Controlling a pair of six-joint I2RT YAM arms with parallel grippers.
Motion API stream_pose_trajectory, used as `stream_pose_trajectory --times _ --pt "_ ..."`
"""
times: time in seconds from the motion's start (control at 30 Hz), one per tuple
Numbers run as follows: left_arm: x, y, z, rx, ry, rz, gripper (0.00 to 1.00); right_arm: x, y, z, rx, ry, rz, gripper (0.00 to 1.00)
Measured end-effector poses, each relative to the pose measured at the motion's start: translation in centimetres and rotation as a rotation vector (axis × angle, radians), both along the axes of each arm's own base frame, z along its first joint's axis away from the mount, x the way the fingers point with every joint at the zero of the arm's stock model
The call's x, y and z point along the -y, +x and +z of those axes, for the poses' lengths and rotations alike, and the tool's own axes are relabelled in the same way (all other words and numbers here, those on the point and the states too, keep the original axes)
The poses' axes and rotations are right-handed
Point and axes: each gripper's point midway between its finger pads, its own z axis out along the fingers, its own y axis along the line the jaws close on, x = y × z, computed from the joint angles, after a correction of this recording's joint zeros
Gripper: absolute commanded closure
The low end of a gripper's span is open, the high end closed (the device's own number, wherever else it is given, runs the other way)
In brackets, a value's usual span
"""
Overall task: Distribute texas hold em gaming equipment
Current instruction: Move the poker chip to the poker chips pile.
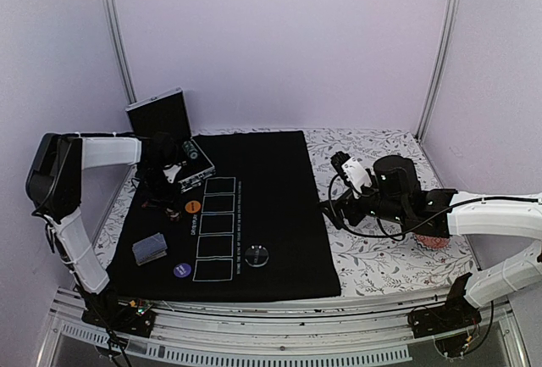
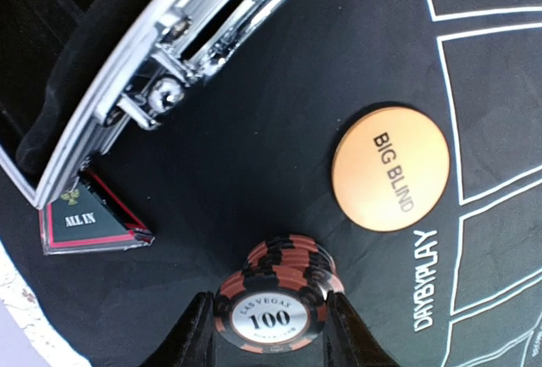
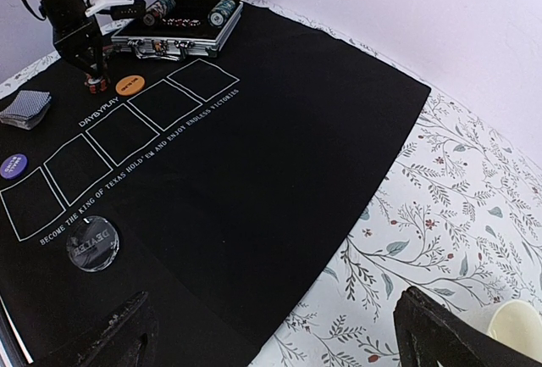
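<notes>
Several striped poker chips (image 2: 279,303), a short stack with a 100 face, sit clamped between the jaws of the left gripper (image 2: 271,337) at bottom centre of the left wrist view, low over the black mat (image 1: 271,206); touching it or not, cannot tell. Orange Big Blind disc (image 2: 390,169) just right of them, red-edged All In triangle (image 2: 89,225) at left by the metal case (image 2: 169,53). Card deck (image 1: 150,248), purple disc (image 1: 181,270) and clear disc (image 1: 257,256) lie lower left on the mat. Right gripper (image 3: 279,346) jaws wide apart, empty, near the floral cloth (image 3: 440,214). Step looks like chip placement; next likely needs setting the stack flat, then releasing without toppling.
</notes>
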Motion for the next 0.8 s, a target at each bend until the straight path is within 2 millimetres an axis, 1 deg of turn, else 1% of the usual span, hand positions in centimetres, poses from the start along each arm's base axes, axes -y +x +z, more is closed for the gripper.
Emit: stream_pose_trajectory --times 0.47,0.57,0.67,0.8 --pt "0.72 -0.15 -0.51 -0.010 -0.005 -0.022 0.88 0.00 0.00 0.00 0.003 -0.004 0.003 0.01" --pt "0.63 -0.30 -0.67 -0.014 0.000 -0.023 0.84 0.00 0.00 0.00 0.004 -0.005 0.004 0.01" --pt "0.59 -0.45 -0.80 -0.019 0.002 -0.023 0.76 0.00 -0.01 -0.01 0.004 -0.005 0.004 0.01" --pt "0.54 -0.44 -0.80 -0.018 0.005 -0.023 0.56 0.00 0.00 0.00 0.004 -0.005 0.004 0.01"
